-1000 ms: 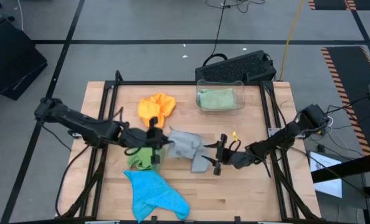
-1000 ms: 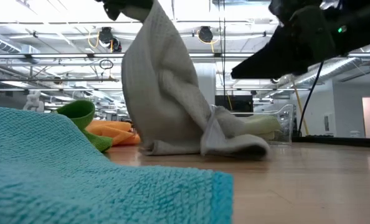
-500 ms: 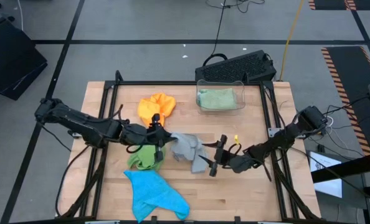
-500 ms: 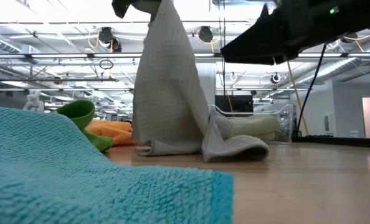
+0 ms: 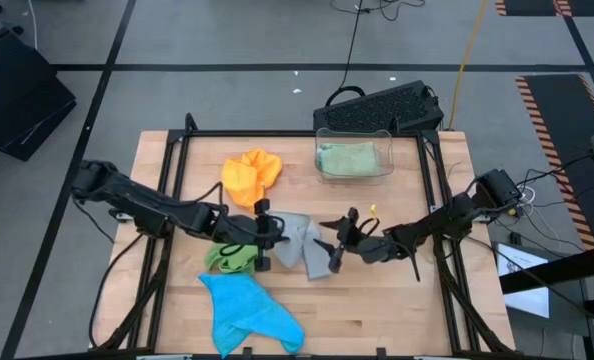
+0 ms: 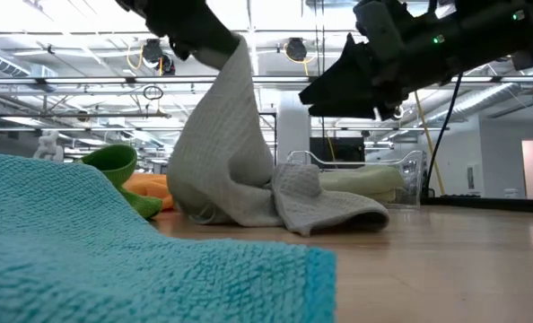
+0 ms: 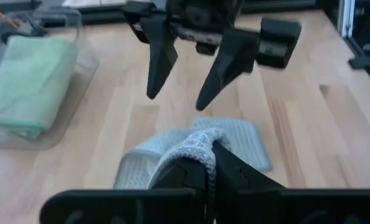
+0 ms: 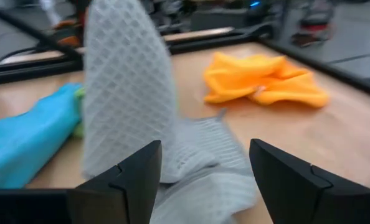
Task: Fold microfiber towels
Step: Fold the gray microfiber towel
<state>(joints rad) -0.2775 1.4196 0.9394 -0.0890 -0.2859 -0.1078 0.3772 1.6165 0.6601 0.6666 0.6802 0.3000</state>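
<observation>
1. The wooden table holds all the towels.
2. The blue towel lies at the front.
3. The grey towel sits mid-table, one corner lifted.
4. The left gripper pinches that corner tight.
5. The right gripper hangs beside it, fingers wide apart, holding nothing.

No text, label, brand, number or sign can be read anywhere, neither on the towels, nor on the bin, nor on the table.
</observation>
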